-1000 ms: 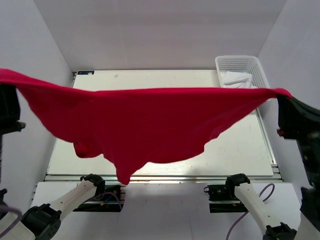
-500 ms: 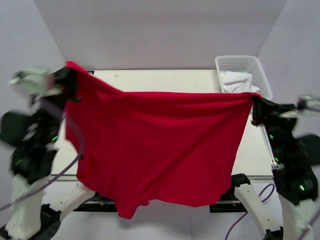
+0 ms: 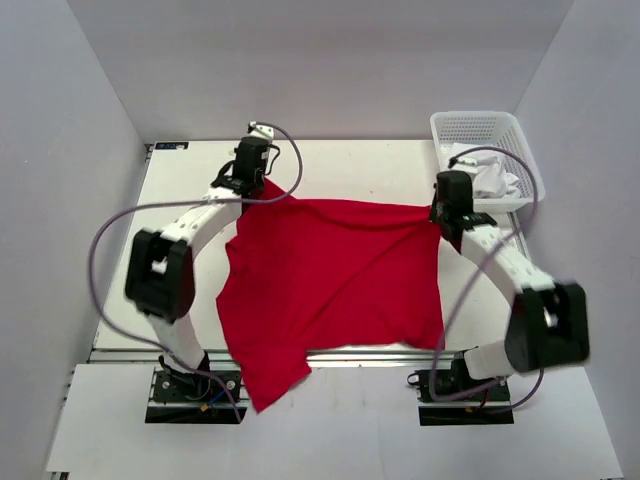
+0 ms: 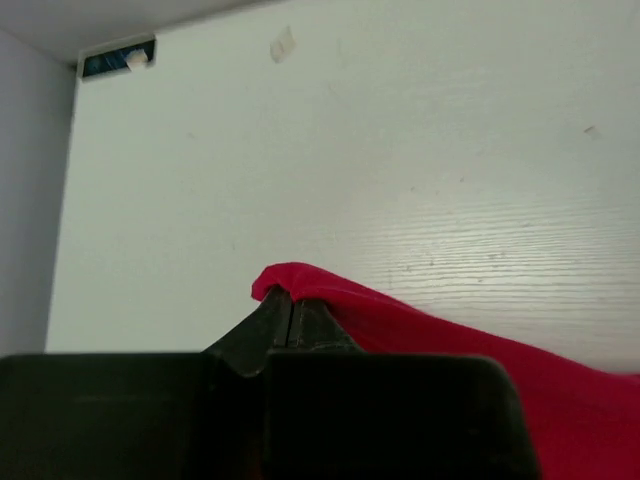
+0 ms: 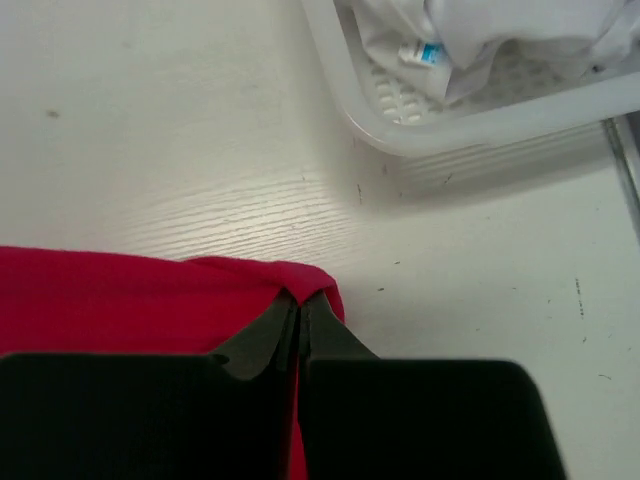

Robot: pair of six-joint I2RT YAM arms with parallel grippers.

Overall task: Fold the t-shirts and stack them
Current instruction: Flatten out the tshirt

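Red t-shirt (image 3: 330, 280) is held spread open above the middle of the surface (image 3: 350, 165). Its near-left corner droops over the near edge. Left fingers (image 4: 291, 312) pressed together, pinching the shirt's far-left corner above the surface. Right fingers (image 5: 299, 318) likewise clamped on the far-right corner, near the white mesh basket (image 3: 478, 124) at the far right corner. White cloth (image 5: 500, 30) bunched inside basket.

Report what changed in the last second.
The red t-shirt was carried away from the camera and down: it hung stretched in the air, and now it is spread out over the table, its far edge still held in the air, a near corner over the front edge. The left fingers and right fingers stayed shut on its far corners. The basket has not moved.
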